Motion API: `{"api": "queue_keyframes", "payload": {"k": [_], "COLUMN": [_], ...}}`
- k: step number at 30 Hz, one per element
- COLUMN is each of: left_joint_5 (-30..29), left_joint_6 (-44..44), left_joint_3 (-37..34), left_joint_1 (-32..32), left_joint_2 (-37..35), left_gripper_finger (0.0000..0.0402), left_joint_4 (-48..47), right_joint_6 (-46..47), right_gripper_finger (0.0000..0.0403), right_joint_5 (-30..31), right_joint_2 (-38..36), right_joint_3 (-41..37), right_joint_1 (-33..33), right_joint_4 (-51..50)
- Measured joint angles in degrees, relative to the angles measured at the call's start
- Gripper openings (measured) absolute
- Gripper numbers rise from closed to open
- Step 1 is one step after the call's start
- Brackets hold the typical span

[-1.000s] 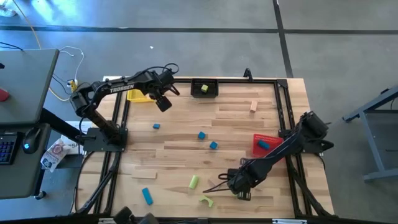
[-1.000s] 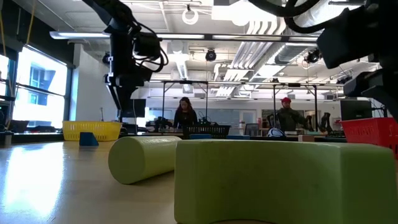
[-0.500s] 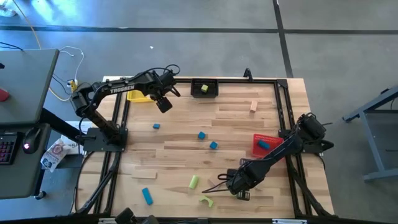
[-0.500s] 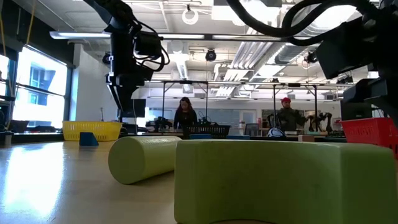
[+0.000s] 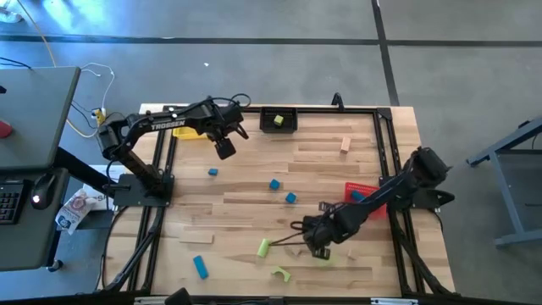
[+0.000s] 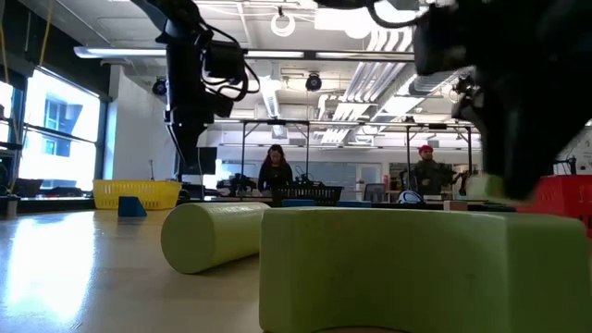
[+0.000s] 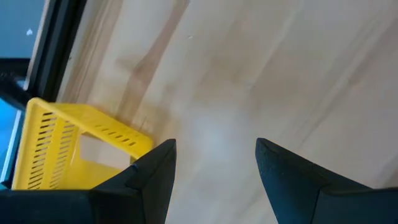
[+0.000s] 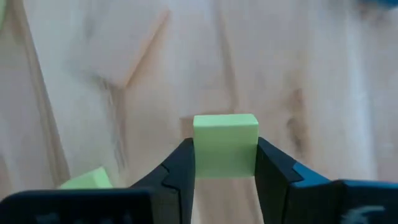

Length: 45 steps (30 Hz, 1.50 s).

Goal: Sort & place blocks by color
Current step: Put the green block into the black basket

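Right end effector (image 8: 225, 163) clamped on a light green cube (image 8: 226, 144).
Left end effector (image 7: 214, 163) spread wide, empty, beside yellow bin (image 7: 68, 146) over table (image 7: 280, 68).

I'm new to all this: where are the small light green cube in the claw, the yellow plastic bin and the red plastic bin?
Small light green cube (image 8: 225, 144): right wrist view, front face.
Yellow plastic bin (image 7: 59, 146): left wrist view, slatted wall.
Red plastic bin (image 5: 354, 187): high view, rim.

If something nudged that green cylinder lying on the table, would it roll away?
Probably. The green cylinder lies on its side on the flat wooden table, so a sideways nudge would likely roll it. It looks stiff and small, so probably light.
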Motion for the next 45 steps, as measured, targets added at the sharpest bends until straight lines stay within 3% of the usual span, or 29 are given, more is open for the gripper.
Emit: {"api": "queue_keyframes", "payload": {"k": [11, 22, 35, 45], "left_joint_5": [0.4, 0.3, 0.2, 0.2], "left_joint_6": [0.9, -1.7, -3.7, -5.2], "left_joint_3": [0.0, 0.0, 0.0, 0.0], "left_joint_1": [-6.7, -10.4, -14.2, -18.7], "left_joint_2": [0.0, 0.0, 0.0, 0.0], "left_gripper_finger": [0.0207, 0.0207, 0.0207, 0.0207], "left_joint_4": [-2.1, -5.0, -5.7, -5.8], "right_joint_6": [-15.9, -32.5, -38.9, -36.4], "right_gripper_finger": [0.01, 0.01, 0.01, 0.01], "right_joint_5": [10.3, 10.5, 11.3, 5.2], "right_joint_2": [-4.9, -5.1, -5.1, -2.7], "right_joint_3": [0.1, 0.1, 0.1, 0.2], "right_joint_1": [-14.0, -27.7, -41.7, -52.0], "right_joint_4": [3.8, 16.3, 26.7, 35.2]}}
